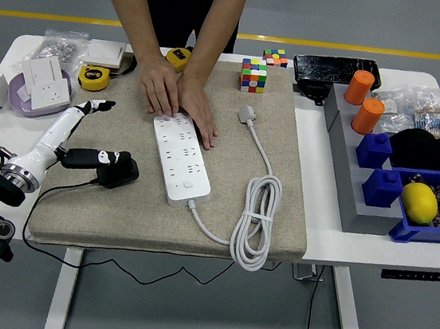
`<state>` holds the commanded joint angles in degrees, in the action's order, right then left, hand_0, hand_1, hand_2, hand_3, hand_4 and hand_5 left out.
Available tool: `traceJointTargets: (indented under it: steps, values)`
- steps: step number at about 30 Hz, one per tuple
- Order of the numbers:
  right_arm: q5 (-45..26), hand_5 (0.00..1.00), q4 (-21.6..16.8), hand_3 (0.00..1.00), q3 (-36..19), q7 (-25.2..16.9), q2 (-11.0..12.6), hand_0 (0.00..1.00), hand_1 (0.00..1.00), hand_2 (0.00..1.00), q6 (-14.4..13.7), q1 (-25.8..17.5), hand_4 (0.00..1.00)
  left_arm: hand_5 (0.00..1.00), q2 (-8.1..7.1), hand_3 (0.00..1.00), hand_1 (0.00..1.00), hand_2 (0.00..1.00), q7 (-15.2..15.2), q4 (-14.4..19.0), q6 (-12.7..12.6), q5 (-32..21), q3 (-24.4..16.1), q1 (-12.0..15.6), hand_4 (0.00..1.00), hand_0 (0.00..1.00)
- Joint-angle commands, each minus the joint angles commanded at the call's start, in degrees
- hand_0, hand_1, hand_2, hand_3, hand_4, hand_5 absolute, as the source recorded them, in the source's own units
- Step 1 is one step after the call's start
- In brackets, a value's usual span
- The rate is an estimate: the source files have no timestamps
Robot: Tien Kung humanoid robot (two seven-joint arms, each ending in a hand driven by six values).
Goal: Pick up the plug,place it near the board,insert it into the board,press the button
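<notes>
Lots of clutter on this worktop. A beige mat covers the middle. Two Rubik's cubes sit at its far edge, with a black case just right of them. Further right are two orange cylinders, two blue blocks, a blue bin with a lemon in it, and bagged parts. On the left there's a yellow tape measure and a white wall socket on a purple plate.

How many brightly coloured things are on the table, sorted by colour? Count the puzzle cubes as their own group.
Orange cylinders: 2
Yellow things: 3 (lemon, two tape measures)
Blue blocks: 2
Blue tray: 1
Multicoloured puzzle cubes: 2
Total: 10
</notes>
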<state>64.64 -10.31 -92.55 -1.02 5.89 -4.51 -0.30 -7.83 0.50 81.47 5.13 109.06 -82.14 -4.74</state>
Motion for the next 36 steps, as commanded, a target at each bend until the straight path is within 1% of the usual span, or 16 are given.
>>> traceJointTargets:
  steps: [5, 12, 14, 22, 24, 25, 28, 33, 36]
  values:
    - [0.0, 0.998, 0.0, 0.794, 0.0, 0.0, 0.0, 0.915, 0.870, 0.812, 0.0, 0.1, 0.998, 0.219, -0.34, 0.907, 0.998, 0.960, 0.0, -1.2, -0.4, 1.1, 2.5, -0.7, 0.998, 0.998]
    - [0.1, 0.998, 0.0, 0.794, 0.2, 0.1, 0.2, 0.916, 0.870, 0.811, 0.1, 0.0, 0.998, 0.221, -0.48, 0.908, 0.998, 0.962, 0.3, -4.9, -2.9, 4.1, 5.9, -2.1, 0.998, 0.998]
    - [0.2, 0.998, 0.0, 0.794, 0.2, 0.1, 0.2, 0.915, 0.870, 0.811, 0.1, -0.1, 0.998, 0.229, -0.32, 0.909, 0.998, 0.975, 0.3, -6.1, -3.9, 5.8, 6.7, -2.4, 0.998, 0.998]
    - [0.2, 0.998, 0.0, 0.792, 0.4, 0.1, 0.3, 0.915, 0.870, 0.811, 0.1, -0.1, 0.998, 0.247, 0.45, 0.905, 0.998, 0.971, 0.8, -9.4, -7.0, 10.4, 7.0, -3.0, 0.998, 0.979]
    - [0.1, 0.998, 0.0, 0.792, 0.4, 0.1, 0.3, 0.915, 0.870, 0.811, 0.1, -0.1, 0.998, 0.247, 0.45, 0.905, 0.998, 0.971, 0.9, -10.1, -8.0, 12.7, 7.0, -3.0, 0.998, 0.979]
    - [0.1, 0.998, 0.0, 0.793, 0.4, 0.1, 0.3, 0.916, 0.869, 0.811, 0.1, -0.1, 0.998, 0.261, 0.43, 0.903, 0.998, 0.961, 0.9, -10.2, -8.3, 13.3, 7.0, -3.0, 0.998, 0.945]
    - [0.1, 0.998, 0.0, 0.793, 0.5, 0.1, 0.4, 0.916, 0.869, 0.811, 0.1, -0.1, 0.998, 0.261, 0.50, 0.903, 0.998, 0.961, 1.1, -10.9, -9.6, 16.9, 6.8, -2.8, 0.998, 0.945]
    - [0.0, 0.998, 0.0, 0.793, 0.5, 0.1, 0.4, 0.915, 0.869, 0.811, 0.2, -0.1, 0.998, 0.270, 0.58, 0.900, 0.984, 0.948, 1.4, -11.7, -10.7, 20.0, 6.6, -3.0, 0.998, 0.938]
    - [-0.1, 0.998, 0.0, 0.793, 0.6, 0.1, 0.4, 0.915, 0.869, 0.811, 0.2, -0.1, 0.998, 0.270, 0.56, 0.900, 0.984, 0.948, 1.4, -12.4, -10.9, 20.5, 6.6, -3.2, 0.998, 0.938]
